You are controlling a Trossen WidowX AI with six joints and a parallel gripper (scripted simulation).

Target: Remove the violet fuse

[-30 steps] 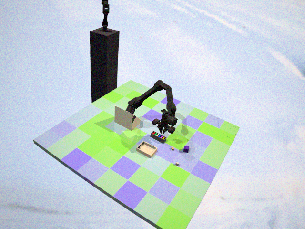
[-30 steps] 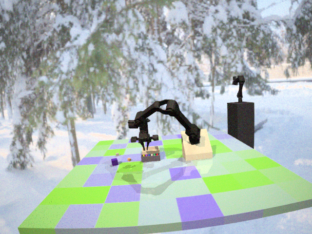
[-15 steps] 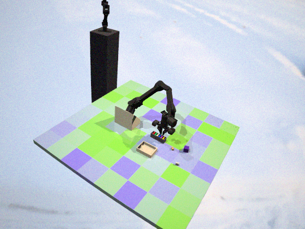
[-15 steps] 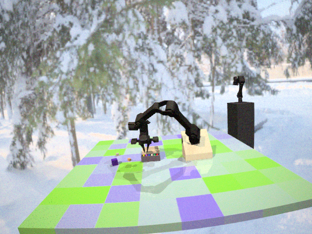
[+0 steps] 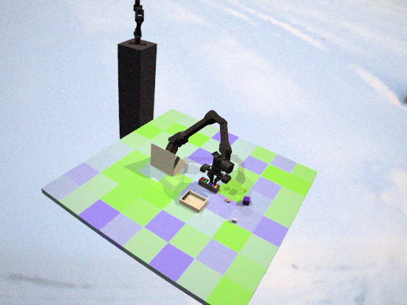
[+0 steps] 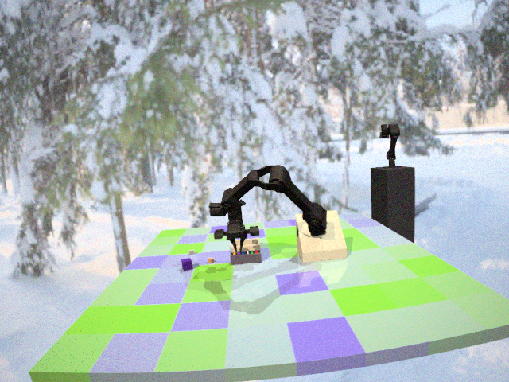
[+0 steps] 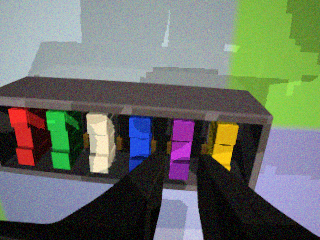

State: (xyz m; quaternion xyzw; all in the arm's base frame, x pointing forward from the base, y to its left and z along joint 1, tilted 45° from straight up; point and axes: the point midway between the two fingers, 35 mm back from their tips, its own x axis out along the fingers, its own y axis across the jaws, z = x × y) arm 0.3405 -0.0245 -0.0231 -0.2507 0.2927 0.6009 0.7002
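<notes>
While I hold pos. above the fuse block (image 7: 134,103), the gripper (image 7: 175,174) straddles the violet fuse (image 7: 180,150). Fingers are narrowly apart w/ nothing clamped; fuse is seated in its slot.
</notes>
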